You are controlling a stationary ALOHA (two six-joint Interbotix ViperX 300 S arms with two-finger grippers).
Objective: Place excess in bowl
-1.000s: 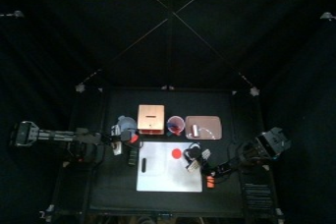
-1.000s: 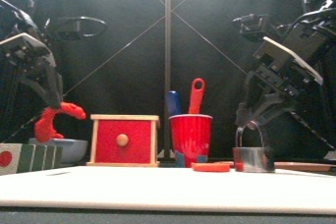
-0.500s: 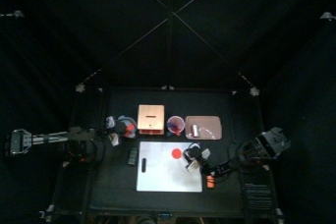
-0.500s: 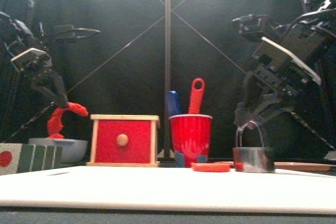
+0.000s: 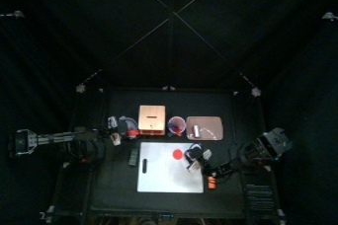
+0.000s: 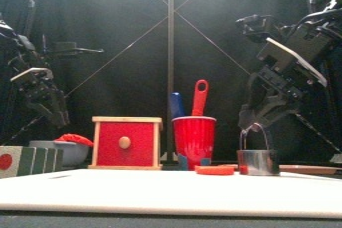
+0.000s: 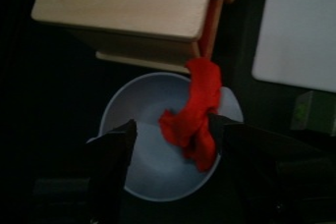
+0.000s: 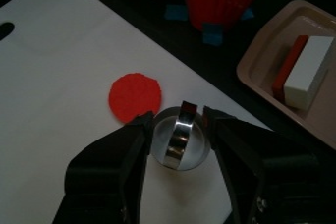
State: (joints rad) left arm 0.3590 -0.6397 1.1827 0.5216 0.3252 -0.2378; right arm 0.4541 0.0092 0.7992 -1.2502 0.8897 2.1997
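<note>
The pale bowl (image 7: 155,159) sits beside the tan box (image 7: 129,17). A red strip of excess (image 7: 197,105) lies in it, one end draped over the rim toward the box. My left gripper (image 7: 178,135) hangs over the bowl, open, its jaws on either side of the strip without gripping it. From the front, the strip (image 6: 76,139) rests on the bowl (image 6: 67,154) below the left gripper (image 6: 54,112). My right gripper (image 8: 180,122) is open around a round metal cutter (image 8: 174,141), which stands on the white board (image 8: 79,51) next to a red disc (image 8: 136,96).
A red cup (image 6: 194,138) holding a red and a blue utensil stands behind the board. The pinkish tray (image 8: 269,61) holds a white and red block (image 8: 305,66). A small red piece (image 6: 214,169) lies on the board near the cutter.
My left gripper shifted at the same height while opening, and the red strip dropped from its jaws into the bowl. The right arm has not moved.
</note>
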